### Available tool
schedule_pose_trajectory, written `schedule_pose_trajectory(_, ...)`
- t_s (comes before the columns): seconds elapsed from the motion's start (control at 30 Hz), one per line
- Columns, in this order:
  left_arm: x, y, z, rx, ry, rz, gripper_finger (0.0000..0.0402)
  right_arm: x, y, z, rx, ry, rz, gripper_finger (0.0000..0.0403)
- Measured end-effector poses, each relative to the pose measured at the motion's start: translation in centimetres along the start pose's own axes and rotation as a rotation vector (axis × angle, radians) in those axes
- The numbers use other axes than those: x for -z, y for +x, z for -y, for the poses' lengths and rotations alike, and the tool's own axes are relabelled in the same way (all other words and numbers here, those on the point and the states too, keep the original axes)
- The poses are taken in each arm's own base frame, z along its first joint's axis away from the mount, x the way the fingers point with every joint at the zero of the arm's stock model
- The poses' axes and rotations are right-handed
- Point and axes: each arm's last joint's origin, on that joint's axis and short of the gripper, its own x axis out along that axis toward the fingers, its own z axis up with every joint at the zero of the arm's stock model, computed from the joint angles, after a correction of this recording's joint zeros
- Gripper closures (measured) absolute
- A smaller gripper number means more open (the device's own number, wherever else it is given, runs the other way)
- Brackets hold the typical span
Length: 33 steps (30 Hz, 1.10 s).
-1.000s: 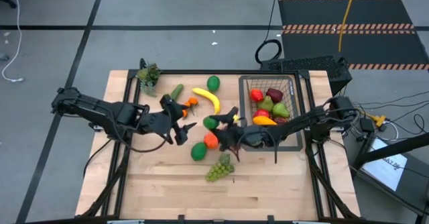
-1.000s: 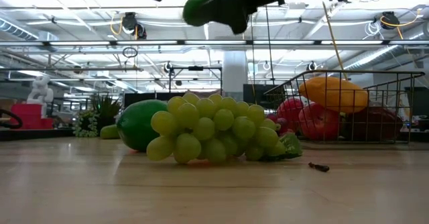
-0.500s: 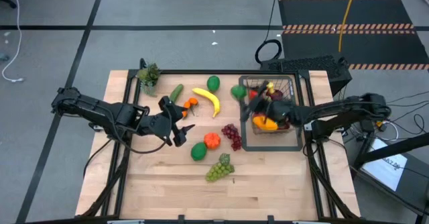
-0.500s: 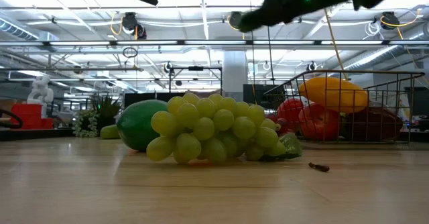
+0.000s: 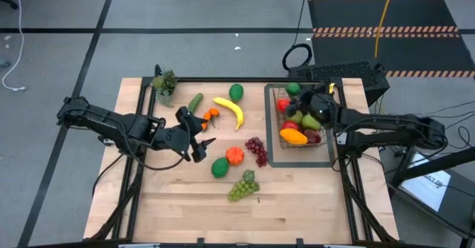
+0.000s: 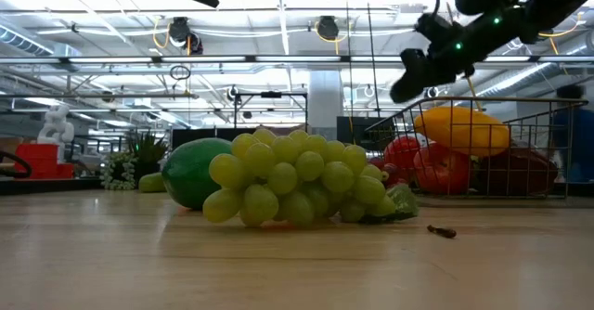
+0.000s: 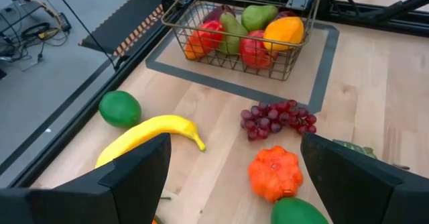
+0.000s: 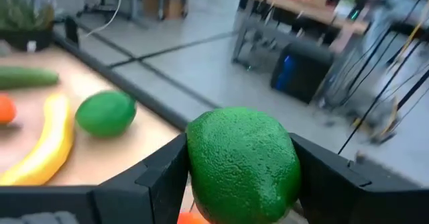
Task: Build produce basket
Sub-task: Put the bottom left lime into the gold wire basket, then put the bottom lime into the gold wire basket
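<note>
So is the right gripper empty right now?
No, the right gripper is shut on a green lime wedged between its fingers.

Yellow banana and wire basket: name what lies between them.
High view: bare wood between the yellow banana and dark wire-mesh basket, then the flat grey mat's edge.

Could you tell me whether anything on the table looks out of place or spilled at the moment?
Nothing stands out. The basket sits upright on its grey mat, with the fruit inside it. The rest of the produce lies loose on the table, none damaged. The right gripper holds a green lime above the basket.
</note>
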Motion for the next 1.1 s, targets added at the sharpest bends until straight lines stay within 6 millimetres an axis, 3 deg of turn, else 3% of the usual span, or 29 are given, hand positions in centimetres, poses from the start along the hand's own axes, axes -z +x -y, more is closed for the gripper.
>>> schedule_pose_trajectory(0.23,0.0,0.0,0.0,0.002,-0.002,0.000,0.0066,1.2,0.2,1.3,-0.018,0.096,-0.132,0.0174)
schedule_pose_trajectory(0.77,0.1,0.7,0.4,0.000,0.009,-0.008,0.0066,3.5,0.2,4.4,0.157,0.129,-0.371,0.0170)
schedule_pose_trajectory(1.1,0.1,0.9,0.7,0.033,0.011,-0.016,0.0066,3.6,0.5,5.5,0.233,0.138,-0.374,0.0109)
